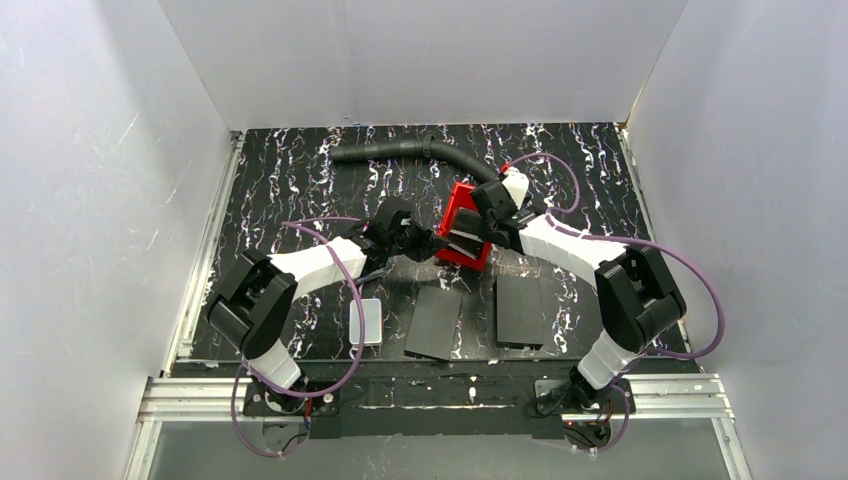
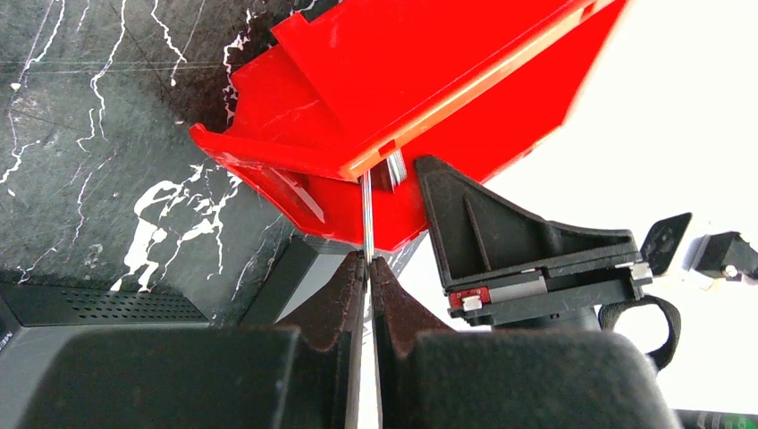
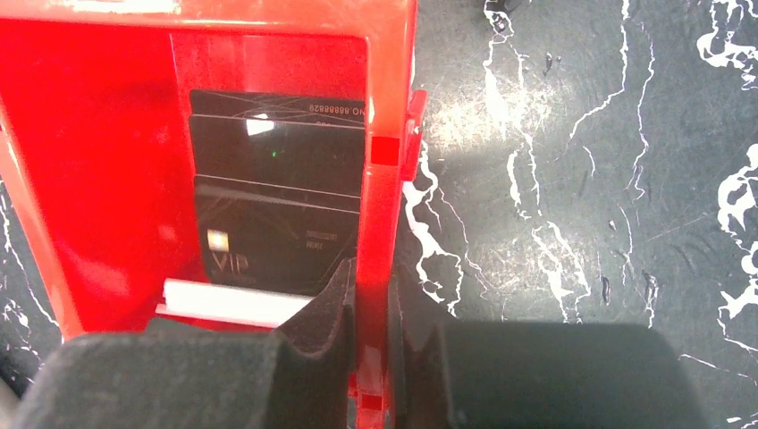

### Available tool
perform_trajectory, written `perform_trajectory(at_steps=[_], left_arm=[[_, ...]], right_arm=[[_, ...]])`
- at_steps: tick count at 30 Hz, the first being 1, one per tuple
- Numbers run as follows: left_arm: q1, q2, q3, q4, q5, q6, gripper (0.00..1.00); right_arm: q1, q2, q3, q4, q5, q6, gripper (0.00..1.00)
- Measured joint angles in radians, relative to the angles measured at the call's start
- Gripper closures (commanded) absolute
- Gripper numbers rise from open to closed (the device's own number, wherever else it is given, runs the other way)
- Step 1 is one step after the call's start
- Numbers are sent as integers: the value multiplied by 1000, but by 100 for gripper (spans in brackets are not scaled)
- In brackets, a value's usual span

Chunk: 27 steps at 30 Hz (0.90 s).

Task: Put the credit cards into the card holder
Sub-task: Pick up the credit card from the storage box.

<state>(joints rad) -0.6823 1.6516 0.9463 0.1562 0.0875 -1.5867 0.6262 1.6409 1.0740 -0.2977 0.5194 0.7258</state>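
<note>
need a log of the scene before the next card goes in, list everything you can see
red card holder: 1, red, mid-table between the grippers
black cards: 3 visible, black, tiered inside the holder
white card: 1, white, holder's near end, below the black ones
thin card: 1, edge-on, colour unclear, at the holder's rim
flat panels: 2, black, near edge of the table
rounded box: 1, whitish, beside the left arm
hose: 1, black, ribbed, far side
table: 1, black with white veins
left gripper: 1, black, shut on the thin card
right gripper: 1, black, shut on the holder's side wall
</note>
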Motion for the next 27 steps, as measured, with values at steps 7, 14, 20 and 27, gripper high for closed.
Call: perform_trajectory(at_steps=[7,14,20,27], left_arm=[[1,0,0,0,9,-10,100],[1,0,3,0,24,17,100],[3,0,7,3,44,86,100],[12,0,26,12,111,233,100]], right_arm=[[-50,36,23,-19,-71,-28,99],[-87,54,33,-34,-127,-64,97],[-98,70,56,-44,-161,-103,68],[-111,126,90,-116,-213,-206,24]])
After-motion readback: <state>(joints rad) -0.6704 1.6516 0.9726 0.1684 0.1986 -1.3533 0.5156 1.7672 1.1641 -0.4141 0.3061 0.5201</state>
